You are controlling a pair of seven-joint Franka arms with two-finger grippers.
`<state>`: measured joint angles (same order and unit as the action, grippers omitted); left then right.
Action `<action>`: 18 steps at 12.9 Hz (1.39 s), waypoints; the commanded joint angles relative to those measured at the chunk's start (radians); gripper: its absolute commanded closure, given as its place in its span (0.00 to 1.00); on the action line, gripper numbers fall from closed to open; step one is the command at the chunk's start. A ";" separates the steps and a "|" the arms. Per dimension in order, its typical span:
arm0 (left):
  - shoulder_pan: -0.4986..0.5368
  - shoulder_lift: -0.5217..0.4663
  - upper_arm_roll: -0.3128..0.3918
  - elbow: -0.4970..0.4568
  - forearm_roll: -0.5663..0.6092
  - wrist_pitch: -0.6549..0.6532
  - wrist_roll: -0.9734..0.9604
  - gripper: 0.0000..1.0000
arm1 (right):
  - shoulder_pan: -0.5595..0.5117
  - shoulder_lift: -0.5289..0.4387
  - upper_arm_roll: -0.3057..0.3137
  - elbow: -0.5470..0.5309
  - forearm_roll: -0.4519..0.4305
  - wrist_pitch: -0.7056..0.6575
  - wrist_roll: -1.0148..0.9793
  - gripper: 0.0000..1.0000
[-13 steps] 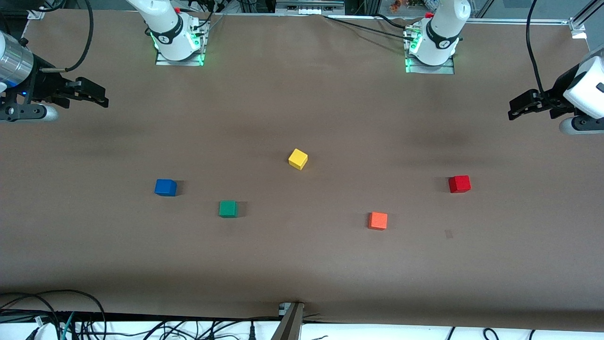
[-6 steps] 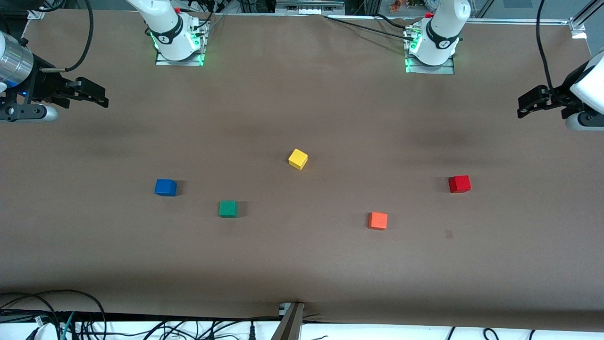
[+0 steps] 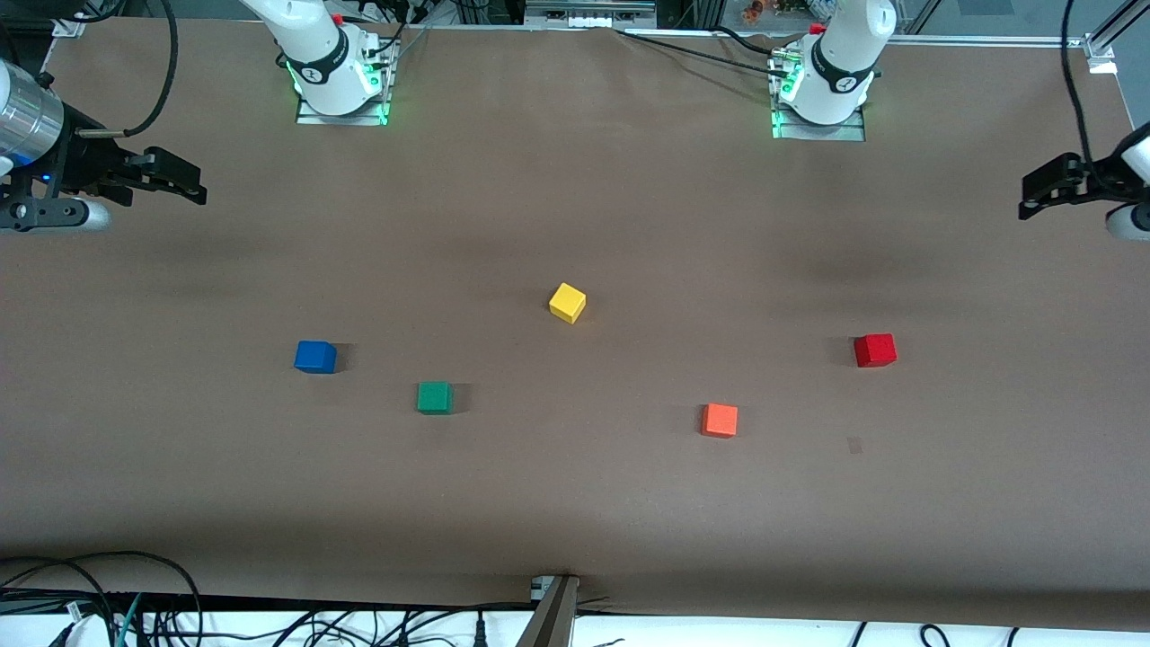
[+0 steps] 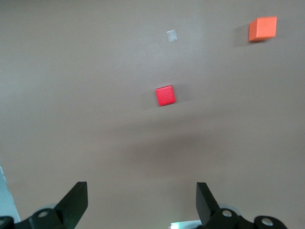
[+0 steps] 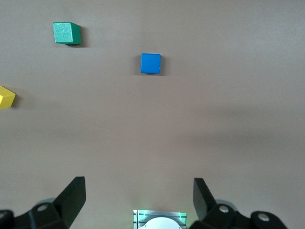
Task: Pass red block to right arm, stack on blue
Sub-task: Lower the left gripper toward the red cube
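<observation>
Two grippers hang with fingers spread, holding nothing: the left gripper (image 3: 1033, 190) has drawn back toward its table end; the right gripper (image 3: 184, 182) waits. The red block (image 3: 875, 350), blue (image 3: 314, 357), green cube (image 3: 434, 397), yellow cube (image 3: 567, 303) and orange cube (image 3: 719, 420) lie unmoved, well apart.

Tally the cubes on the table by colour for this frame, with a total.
red block: 1
blue cube: 1
green cube: 1
yellow cube: 1
orange cube: 1
Total: 5 cubes, all resting apart on the table, none stacked or held.
</observation>
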<state>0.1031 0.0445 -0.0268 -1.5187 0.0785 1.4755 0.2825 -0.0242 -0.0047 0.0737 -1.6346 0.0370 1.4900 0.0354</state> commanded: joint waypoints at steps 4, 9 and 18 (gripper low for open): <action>0.162 0.168 -0.008 0.166 -0.008 -0.001 0.424 0.00 | -0.005 -0.001 0.000 0.015 0.017 -0.017 -0.006 0.00; 0.302 0.337 -0.008 0.245 -0.159 0.049 0.809 0.00 | -0.005 -0.001 -0.002 0.015 0.017 -0.017 -0.008 0.00; 0.483 0.587 -0.007 0.247 -0.508 0.083 1.387 0.00 | -0.005 -0.001 0.001 0.015 0.017 -0.017 -0.006 0.00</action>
<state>0.5559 0.5631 -0.0254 -1.3183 -0.3670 1.5725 1.5647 -0.0243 -0.0047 0.0734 -1.6345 0.0373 1.4892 0.0353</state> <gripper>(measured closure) 0.000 0.000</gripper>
